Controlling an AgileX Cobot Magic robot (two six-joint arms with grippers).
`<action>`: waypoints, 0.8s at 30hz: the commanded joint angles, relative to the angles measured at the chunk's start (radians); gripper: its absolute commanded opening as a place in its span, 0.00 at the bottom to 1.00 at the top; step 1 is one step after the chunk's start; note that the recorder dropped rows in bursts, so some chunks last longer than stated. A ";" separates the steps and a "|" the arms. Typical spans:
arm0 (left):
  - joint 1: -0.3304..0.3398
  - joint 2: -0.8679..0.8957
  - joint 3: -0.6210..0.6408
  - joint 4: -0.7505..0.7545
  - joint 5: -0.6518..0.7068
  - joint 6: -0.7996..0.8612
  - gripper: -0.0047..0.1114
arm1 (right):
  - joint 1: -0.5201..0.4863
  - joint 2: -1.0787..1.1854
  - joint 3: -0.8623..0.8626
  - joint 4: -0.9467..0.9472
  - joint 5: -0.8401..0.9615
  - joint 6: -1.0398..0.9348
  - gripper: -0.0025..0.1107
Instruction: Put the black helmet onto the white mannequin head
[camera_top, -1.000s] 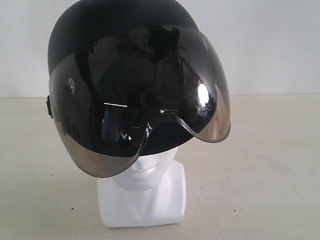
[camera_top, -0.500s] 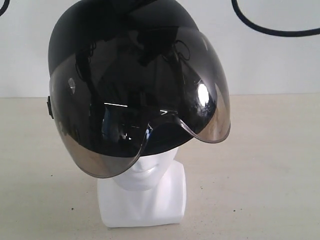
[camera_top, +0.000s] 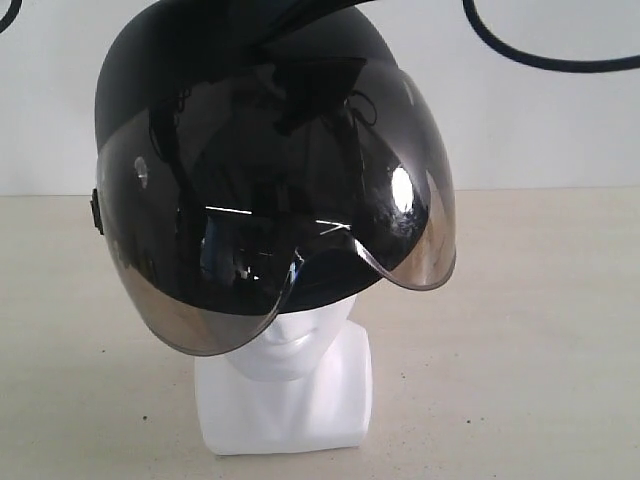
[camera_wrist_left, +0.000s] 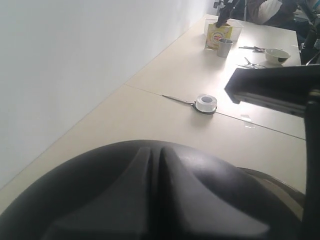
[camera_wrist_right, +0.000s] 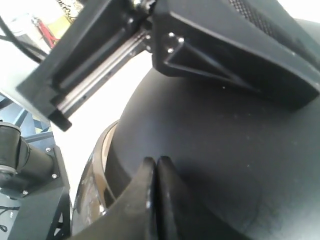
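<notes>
The black helmet sits on the white mannequin head, and its smoky visor covers the face down to the mouth. Only the chin and the blocky neck base show. A dark arm part lies over the helmet's crown at the exterior view's top edge. My left gripper is shut and empty, its tips against the helmet's dome. My right gripper is also shut and empty, on the helmet shell close to the visor rim. The left gripper's body hangs just above it.
The pale table runs to a white wall. A black cable loops at the upper right. Far along the table are a tape roll, a metal cup, a yellow box and a bowl.
A cable and a dark arm part have come into the top of the exterior view. The helmet has shifted a little, its visor's right edge moving slightly left.
</notes>
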 joint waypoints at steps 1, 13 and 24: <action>-0.007 0.011 0.004 0.030 0.035 -0.011 0.08 | -0.001 0.010 0.006 -0.126 0.025 0.047 0.02; -0.007 0.011 0.004 0.030 0.043 -0.014 0.08 | -0.001 -0.014 0.006 -0.126 0.025 0.105 0.02; -0.007 0.011 0.004 0.030 0.043 -0.018 0.08 | 0.032 -0.014 0.006 -0.133 0.025 0.147 0.02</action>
